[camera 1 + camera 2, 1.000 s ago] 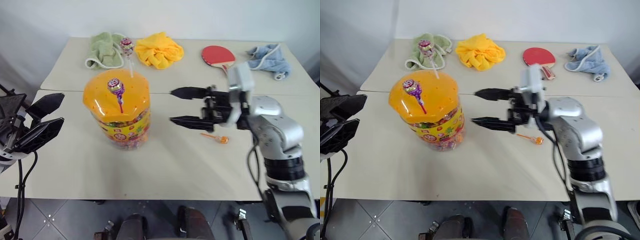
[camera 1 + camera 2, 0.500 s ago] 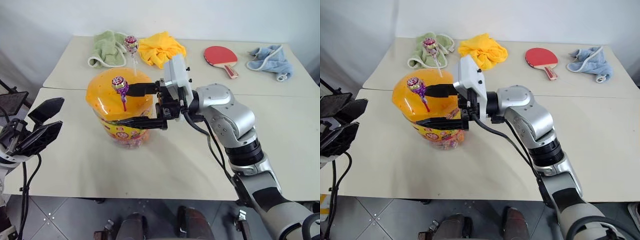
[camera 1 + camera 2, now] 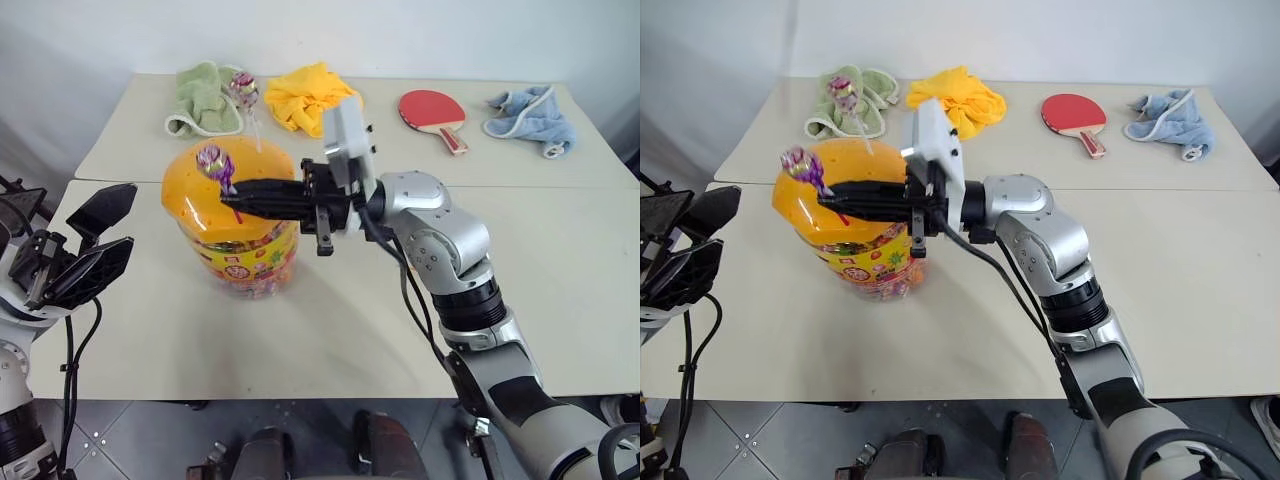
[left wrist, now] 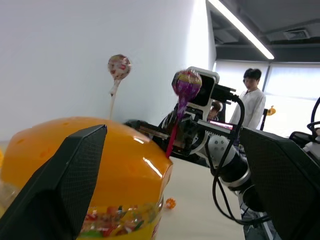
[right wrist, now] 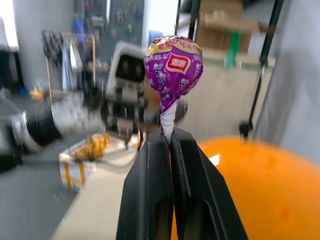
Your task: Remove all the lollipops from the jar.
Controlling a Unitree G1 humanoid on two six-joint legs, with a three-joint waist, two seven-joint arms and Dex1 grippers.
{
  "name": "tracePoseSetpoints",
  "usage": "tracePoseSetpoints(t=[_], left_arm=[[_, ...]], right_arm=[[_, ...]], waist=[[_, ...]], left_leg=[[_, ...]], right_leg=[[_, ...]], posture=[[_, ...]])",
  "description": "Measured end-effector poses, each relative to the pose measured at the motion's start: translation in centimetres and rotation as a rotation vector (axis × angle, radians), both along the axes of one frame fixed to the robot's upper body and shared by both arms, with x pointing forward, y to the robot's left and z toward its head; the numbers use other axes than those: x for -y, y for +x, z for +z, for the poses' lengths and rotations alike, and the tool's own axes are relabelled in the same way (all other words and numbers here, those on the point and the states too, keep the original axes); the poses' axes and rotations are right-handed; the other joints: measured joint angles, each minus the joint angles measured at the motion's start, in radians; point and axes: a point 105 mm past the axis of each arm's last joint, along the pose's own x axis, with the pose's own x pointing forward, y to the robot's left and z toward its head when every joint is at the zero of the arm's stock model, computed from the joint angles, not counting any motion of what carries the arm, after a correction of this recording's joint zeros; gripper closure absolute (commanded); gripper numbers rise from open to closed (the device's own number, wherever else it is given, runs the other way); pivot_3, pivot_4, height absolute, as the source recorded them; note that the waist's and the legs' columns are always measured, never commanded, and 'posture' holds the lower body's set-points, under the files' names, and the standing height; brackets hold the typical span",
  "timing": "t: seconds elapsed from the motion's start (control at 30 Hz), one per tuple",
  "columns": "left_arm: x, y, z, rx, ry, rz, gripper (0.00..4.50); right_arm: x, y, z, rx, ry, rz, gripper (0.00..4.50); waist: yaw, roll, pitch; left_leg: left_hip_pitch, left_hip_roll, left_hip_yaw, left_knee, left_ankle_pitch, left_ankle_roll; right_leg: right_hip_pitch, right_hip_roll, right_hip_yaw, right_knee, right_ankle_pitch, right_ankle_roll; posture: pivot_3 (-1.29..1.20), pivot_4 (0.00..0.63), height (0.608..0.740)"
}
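On the table (image 3: 330,330), right gripper (image 3: 226,197), clamped on the purple lollipop (image 3: 211,160)'s stick, should pull straight up from the jar (image 3: 238,215); left gripper (image 3: 88,242) waits open.

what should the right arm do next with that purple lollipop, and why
Probably lift it straight up out of the jar's lid. The right gripper has its jaws shut on the stick just under the purple lollipop, whose lower end looks still stuck in the lid. A second lollipop waits behind.

Bright, even light falls from above, with soft shadows on the tabletop (image 3: 330,330). Glare streaks the jar (image 3: 232,215) lid. The background behind the right wrist view is blurred.
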Motion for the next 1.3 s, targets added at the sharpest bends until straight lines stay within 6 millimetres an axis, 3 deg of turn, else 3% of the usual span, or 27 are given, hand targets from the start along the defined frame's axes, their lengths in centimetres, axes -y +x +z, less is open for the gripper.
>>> tracePoseSetpoints(t=[0.1, 0.2, 0.4, 0.43, 0.53, 0.57, 0.67, 0.87, 0.97, 1.1, 1.2, 1.3], left_arm=[[0.9, -0.1, 0.5, 0.035, 0.012, -0.019, 0.0], [1.7, -0.1, 0.6, 0.052, 0.031, -0.037, 0.0], [3.9, -1.0, 1.0, 0.085, 0.182, -0.16, 0.0], [4.3, -1.1, 0.7, 0.087, 0.219, -0.182, 0.0], [3.7, -0.8, -1.5, 0.069, 0.365, -0.173, 0.0], [3.5, -0.7, -1.9, 0.059, 0.37, -0.175, 0.0], [4.4, -1.0, -2.1, 0.077, 0.393, -0.246, 0.0], [4.7, -1.1, -1.9, 0.062, 0.385, -0.289, 0.0], [5.0, -1.3, -1.8, 0.056, 0.379, -0.305, 0.0], [5.3, -1.5, -1.8, 0.06, 0.385, -0.313, 0.0], [5.3, -1.4, -1.6, 0.056, 0.375, -0.299, 0.0], [4.7, -0.9, -0.7, 0.055, 0.296, -0.223, 0.0]], right_arm=[[2.2, 0.8, 2.3, -0.011, 0.066, -0.036, 4.48], [5.2, 1.8, 3.1, -0.043, 0.063, -0.115, 4.48], [15.8, 3.9, 1.8, -0.104, -0.155, -0.488, 4.48], [17.7, 4.1, 0.4, -0.105, -0.238, -0.569, 4.48], [29.2, 4.8, -7.6, -0.196, -0.707, -0.992, 4.48], [31.2, 4.4, -9.6, -0.236, -0.786, -1.038, 4.48], [34.0, 3.2, -13.1, -0.316, -0.906, -1.079, 4.48], [37.4, 2.6, -15.5, -0.419, -0.978, -1.216, 4.48], [37.8, 2.3, -16.5, -0.466, -0.976, -1.228, 3.81], [37.9, 1.9, -17.3, -0.493, -0.984, -1.213, 2.48], [37.6, 2.1, -16.9, -0.453, -0.955, -1.192, 1.47], [36.2, 2.7, -14.9, -0.388, -0.833, -1.132, 0.38]], waist=[[0.004, 0.0, 0.0], [0.003, -0.001, 0.0], [0.013, -0.001, 0.0], [0.013, -0.001, 0.0], [0.032, -0.002, 0.0], [0.03, -0.001, 0.0], [0.021, -0.001, 0.0], [0.007, -0.001, 0.0], [0.007, -0.001, 0.0], [0.012, -0.001, 0.0], [0.015, -0.001, 0.001], [0.022, 0.0, 0.001]], left_leg=[[-0.001, -0.001, -0.002, 0.0, 0.0, 0.0], [-0.001, -0.001, -0.001, 0.0, 0.0, 0.0], [-0.003, -0.001, 0.0, -0.002, -0.001, 0.001], [-0.003, 0.0, 0.0, -0.002, -0.001, 0.001], [-0.003, -0.001, 0.005, -0.002, -0.002, 0.002], [-0.003, -0.001, 0.009, -0.001, -0.002, 0.003], [0.001, 0.001, 0.017, 0.0, -0.001, 0.004], [0.008, 0.002, 0.021, -0.001, -0.002, 0.003], [0.008, 0.002, 0.021, -0.002, -0.002, 0.003], [0.008, 0.002, 0.021, -0.001, -0.002, 0.003], [0.008, 0.002, 0.021, -0.001, -0.002, 0.003], [0.008, 0.002, 0.021, -0.001, -0.002, 0.003]], right_leg=[[0.0, 0.0, 0.0, 0.0, 0.0, 0.0], [0.0, 0.0, 0.0, 0.0, 0.0, 0.0], [0.0, -0.001, -0.001, -0.004, 0.0, 0.0], [-0.001, 0.0, -0.001, -0.004, 0.0, 0.0], [0.0, -0.001, 0.0, -0.009, 0.0, 0.0], [-0.001, -0.001, 0.001, -0.011, 0.0, 0.0], [-0.001, -0.001, 0.006, -0.01, 0.0, 0.0], [0.0, 0.0, 0.013, -0.005, 0.0, 0.0], [0.0, 0.0, 0.013, -0.005, 0.0, 0.0], [0.0, 0.0, 0.013, -0.006, 0.0, 0.0], [0.0, 0.0, 0.014, -0.006, 0.0, 0.0], [0.0, 0.0, 0.014, -0.006, 0.0, 0.0]], posture=[[0.0, 0.15, 0.74], [0.0, 0.15, 0.74], [0.0, 0.15, 0.74], [0.0, 0.15, 0.74], [0.0, 0.15, 0.74], [0.0, 0.15, 0.74], [0.0, 0.15, 0.74], [0.0, 0.15, 0.74], [0.0, 0.15, 0.74], [0.0, 0.15, 0.74], [0.0, 0.15, 0.74], [0.0, 0.15, 0.74]])
